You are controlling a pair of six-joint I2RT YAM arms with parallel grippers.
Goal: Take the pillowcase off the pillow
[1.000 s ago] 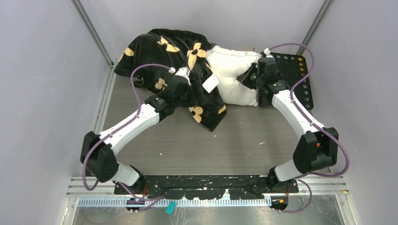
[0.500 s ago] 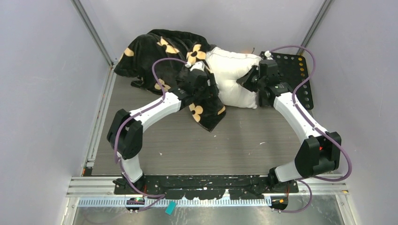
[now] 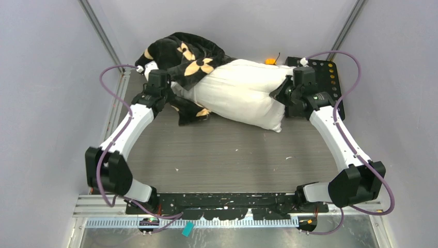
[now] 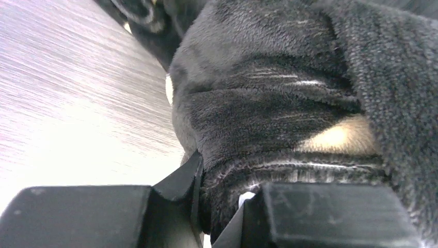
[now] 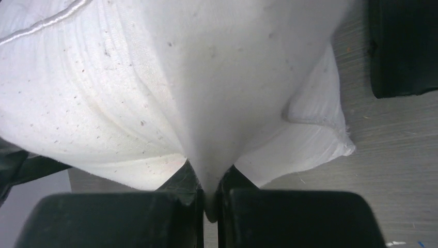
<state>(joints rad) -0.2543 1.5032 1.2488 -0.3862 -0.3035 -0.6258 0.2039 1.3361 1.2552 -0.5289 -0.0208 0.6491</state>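
Observation:
The black plush pillowcase (image 3: pixel 188 49) with tan flowers lies bunched at the back left and still covers the left end of the pillow. Most of the plump white pillow (image 3: pixel 237 90) lies bare across the middle back of the table. At the pillow's left end, my left gripper (image 3: pixel 168 93) is shut on a thick fold of the pillowcase (image 4: pixel 268 103), which is pinched between its fingers (image 4: pixel 196 175). My right gripper (image 3: pixel 285 95) is shut on a pinch of the pillow (image 5: pixel 206 77) near its right corner.
A black perforated metal plate (image 3: pixel 330 77) lies at the back right, under the right wrist. A small orange object (image 3: pixel 269 61) sits behind the pillow. Grey walls stand close on the left, right and back. The wood-grain tabletop (image 3: pixel 232 155) stretches toward the arm bases.
My left gripper has gone from open to shut on the pillowcase and swung left and back, dragging the cover off most of the pillow. The right gripper has kept its hold.

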